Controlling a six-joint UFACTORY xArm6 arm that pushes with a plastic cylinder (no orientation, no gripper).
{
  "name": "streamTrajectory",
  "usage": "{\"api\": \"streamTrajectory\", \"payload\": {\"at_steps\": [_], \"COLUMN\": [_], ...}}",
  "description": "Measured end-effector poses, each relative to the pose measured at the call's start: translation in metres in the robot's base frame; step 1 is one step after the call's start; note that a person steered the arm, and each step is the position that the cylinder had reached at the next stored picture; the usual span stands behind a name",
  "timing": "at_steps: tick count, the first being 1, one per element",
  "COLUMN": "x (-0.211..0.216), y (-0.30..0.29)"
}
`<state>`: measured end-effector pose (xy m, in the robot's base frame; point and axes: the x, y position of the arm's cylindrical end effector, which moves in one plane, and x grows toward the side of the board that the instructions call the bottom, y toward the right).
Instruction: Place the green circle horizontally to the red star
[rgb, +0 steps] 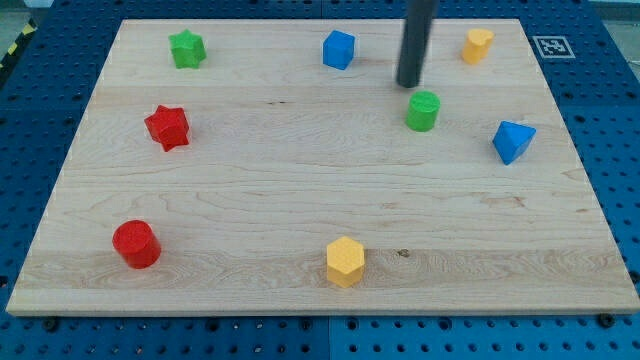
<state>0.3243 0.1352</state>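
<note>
In the camera view, the wooden surface carries eight blocks: two green, two red, two blue and two yellow. The greens are a green star near the view's top left and the green circle, a short cylinder right of centre. The reds are the red star at the view's left and a red cylinder toward the bottom left. The blues are a blue cube at the top centre and a blue wedge-like block at the right. The yellows are a yellow hexagon at the bottom centre and a yellow block at the top right. The tool is one plain dark rod with no parts to open or close, holding nothing; its tip stands just beside the green circle, at about eleven o'clock from it, though contact cannot be judged. The green circle lies well apart from the red star, roughly at three o'clock from it.
</note>
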Motion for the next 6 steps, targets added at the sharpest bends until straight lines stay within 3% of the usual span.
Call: {"api": "streamTrajectory", "payload": {"at_steps": [3, 5, 6], "x": [0.150, 0.079, 0.065], "y": [-0.005, -0.011, -0.037]}}
